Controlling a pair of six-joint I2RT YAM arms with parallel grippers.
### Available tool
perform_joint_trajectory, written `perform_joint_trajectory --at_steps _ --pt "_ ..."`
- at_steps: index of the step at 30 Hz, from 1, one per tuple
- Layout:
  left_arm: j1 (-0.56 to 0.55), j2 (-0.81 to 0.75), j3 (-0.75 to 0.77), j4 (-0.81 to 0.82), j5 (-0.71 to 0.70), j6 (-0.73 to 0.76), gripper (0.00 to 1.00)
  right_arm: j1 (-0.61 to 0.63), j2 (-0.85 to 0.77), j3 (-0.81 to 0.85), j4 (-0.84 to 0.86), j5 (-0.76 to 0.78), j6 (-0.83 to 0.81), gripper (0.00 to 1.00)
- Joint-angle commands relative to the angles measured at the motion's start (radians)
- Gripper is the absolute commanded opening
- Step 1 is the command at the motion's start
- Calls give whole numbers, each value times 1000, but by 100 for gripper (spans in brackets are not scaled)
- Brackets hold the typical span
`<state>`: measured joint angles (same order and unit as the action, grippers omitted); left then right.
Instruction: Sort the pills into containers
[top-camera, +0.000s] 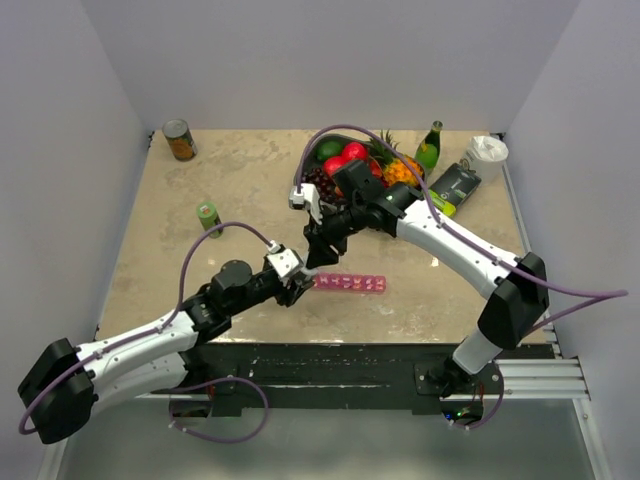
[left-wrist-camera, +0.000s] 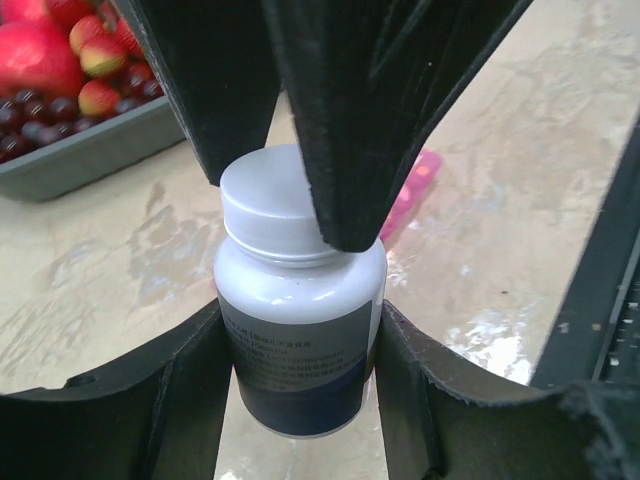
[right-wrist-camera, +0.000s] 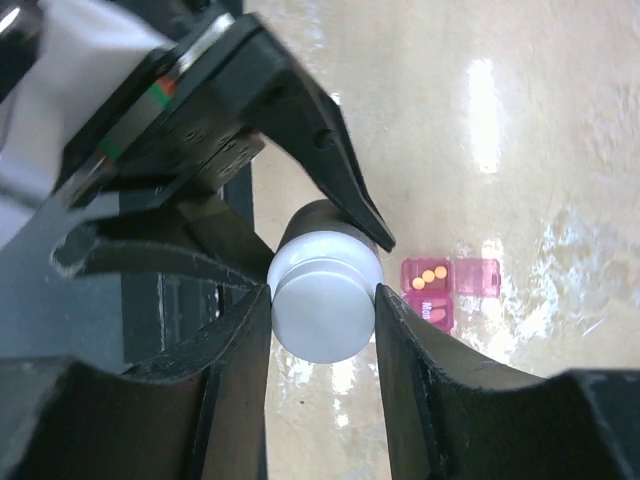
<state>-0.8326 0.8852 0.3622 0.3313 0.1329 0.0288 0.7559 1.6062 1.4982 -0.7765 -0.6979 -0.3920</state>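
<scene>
A small white pill bottle (left-wrist-camera: 300, 330) with a white cap (right-wrist-camera: 322, 305) and a dark label hangs above the table between both grippers. My left gripper (left-wrist-camera: 300, 318) is shut on the bottle's body. My right gripper (right-wrist-camera: 322, 296) is shut on its cap from above, and the cap shows between its fingers (left-wrist-camera: 350, 150) in the left wrist view. In the top view the two grippers, left (top-camera: 298, 283) and right (top-camera: 315, 255), meet and hide the bottle. The pink strip of containers (top-camera: 350, 283) lies just to their right. One end compartment (right-wrist-camera: 428, 276) is open with three orange pills inside.
A grey fruit tray (left-wrist-camera: 90, 155) stands behind, at the back centre in the top view (top-camera: 301, 181). An orange-labelled can (top-camera: 180, 140) is at the back left, a small green can (top-camera: 208, 218) at mid-left. A green bottle (top-camera: 429, 146), a dark packet (top-camera: 455, 186) and a white cup (top-camera: 487, 155) are at the back right.
</scene>
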Motion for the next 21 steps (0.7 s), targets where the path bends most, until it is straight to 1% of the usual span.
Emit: perform_joint_trajectory --at_steps 1,2,3,4,5,7,8,9,10,12,13,15,16,18,19,21 --pt "0 29 66 223 -130 37 0 -16 32 -18 39 27 214 38" --pt "0 32 45 222 -122 37 0 -30 29 0 34 -1 211 42" --pt "0 29 32 225 -116 30 0 -35 26 13 23 -33 197 48" --pt "0 24 23 221 -112 26 0 -43 23 28 -12 -95 150 54" --pt "0 14 12 212 -102 23 0 -52 18 72 -41 -122 112 70" --pt "1 0 9 170 -64 20 0 -61 0 126 -146 -178 -15 85" --pt "1 -15 7 158 -41 19 0 -72 -11 166 -171 -208 -48 97" --pt "1 -23 9 132 -23 17 0 -76 -31 183 -199 -216 -91 99" --pt "1 -29 12 118 19 16 0 -79 -40 200 -243 -216 -158 99" --pt "1 -38 27 66 81 17 0 -93 -64 221 -273 -198 -211 99" --pt "0 -40 37 45 106 19 0 -96 -74 226 -309 -193 -279 99" --pt "1 -46 55 -3 176 20 0 -98 -94 218 -346 -170 -364 99" --pt "1 -52 58 -14 198 20 0 -98 -124 200 -375 -169 -461 99" --pt "0 -74 60 -29 273 22 0 -98 -163 179 -405 -167 -575 99" --pt "0 -81 60 -31 293 22 0 -98 -187 160 -446 -167 -707 99" --pt "1 -97 58 -25 361 17 0 -96 -183 158 -510 -175 -818 99"
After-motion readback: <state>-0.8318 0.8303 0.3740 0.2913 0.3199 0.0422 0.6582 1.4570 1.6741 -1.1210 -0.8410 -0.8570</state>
